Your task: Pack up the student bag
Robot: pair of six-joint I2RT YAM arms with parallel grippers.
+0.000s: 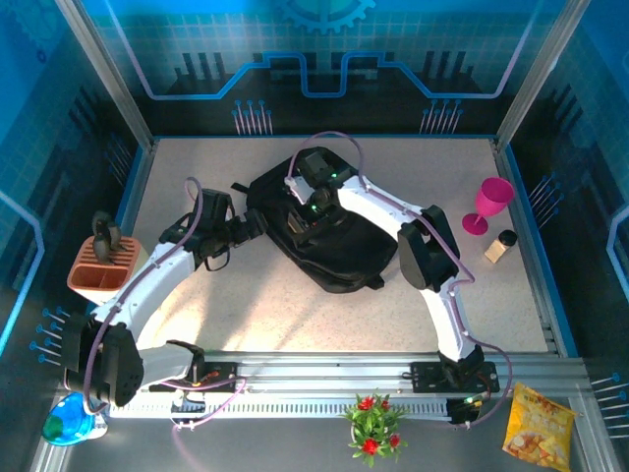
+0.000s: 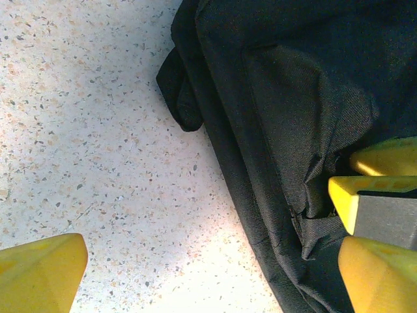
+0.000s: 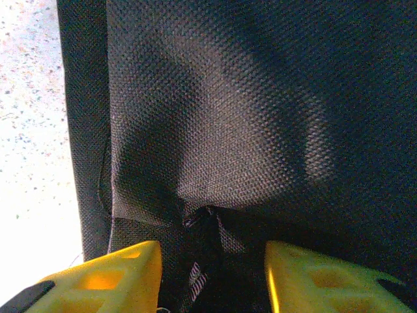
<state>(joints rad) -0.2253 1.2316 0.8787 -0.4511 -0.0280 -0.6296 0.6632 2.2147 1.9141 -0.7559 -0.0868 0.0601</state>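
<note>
The student bag [image 1: 339, 246], a large soft black backpack, lies flat in the middle of the table. My left gripper [image 1: 248, 228] is at its left edge, jaws wide open. In the left wrist view the left gripper [image 2: 215, 261] straddles the bag's edge [image 2: 280, 117], with one finger [image 2: 39, 274] over bare table and the other [image 2: 378, 274] over the fabric. My right gripper [image 1: 313, 208] hovers low over the bag's upper part. In the right wrist view the right gripper [image 3: 215, 261] is open, with a fabric fold and a strap [image 3: 207, 261] loose between its fingers.
A pink goblet [image 1: 488, 205] and a small jar [image 1: 501, 246] stand at the right. An orange holder [image 1: 103, 270] sits at the left edge. A potted plant [image 1: 371, 425] and a yellow snack bag [image 1: 539, 425] lie by the front rail. Bare table [image 1: 295, 315] lies in front of the bag.
</note>
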